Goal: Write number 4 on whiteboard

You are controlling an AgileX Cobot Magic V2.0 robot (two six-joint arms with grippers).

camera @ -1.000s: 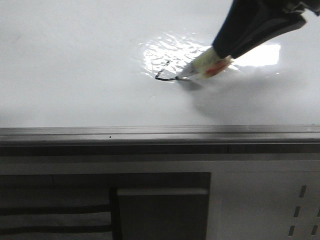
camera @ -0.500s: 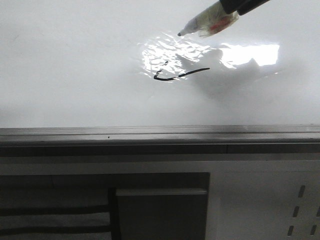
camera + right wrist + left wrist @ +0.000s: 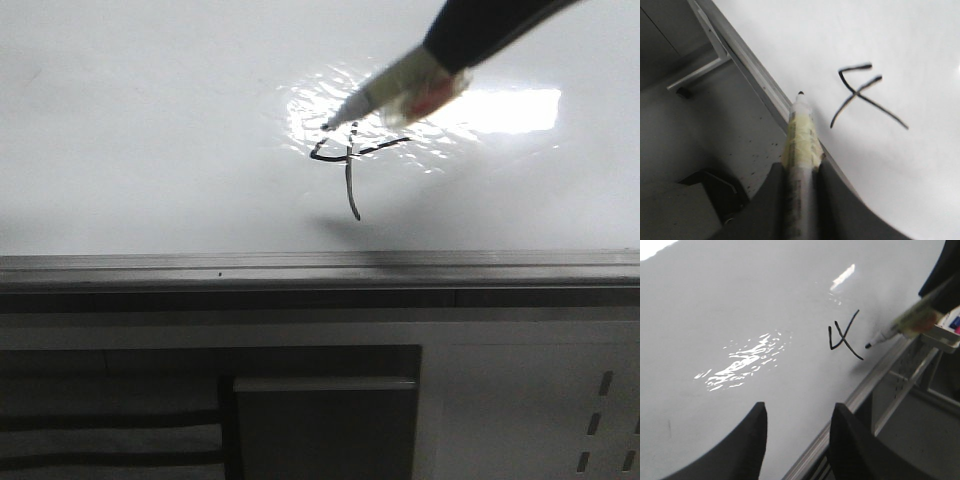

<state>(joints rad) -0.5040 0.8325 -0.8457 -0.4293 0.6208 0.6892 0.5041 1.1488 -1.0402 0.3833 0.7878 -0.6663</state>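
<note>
1. Half a second ago the drawing was only an angled hook and a crossbar, with the marker lifted up and away to the right. Now a long vertical tail runs down through the crossbar, so the number 4 reads whole, and the marker is lifted off the board again with its tip in the air on the rail side of the figure.
2. Nearest in the front view is a dark recessed cabinet front, with a pale slotted panel to its right.
3. Above that runs the grey metal rail along the near edge of the whiteboard.
4. The number 4 sits on the whiteboard a little right of centre, not far behind the rail, partly inside a rippled bright light reflection.
5. The right gripper is clamped on the marker, whose barrel is wrapped in yellowish tape between the dark fingers. In the wrist view the tip hangs off the surface, beside the number 4.
6. The left gripper is empty with its fingers parted, hovering over the whiteboard near the rail, well apart from the number 4.
7. Farther back the whiteboard is plain glossy white with a second, rectangular glare patch.
</note>
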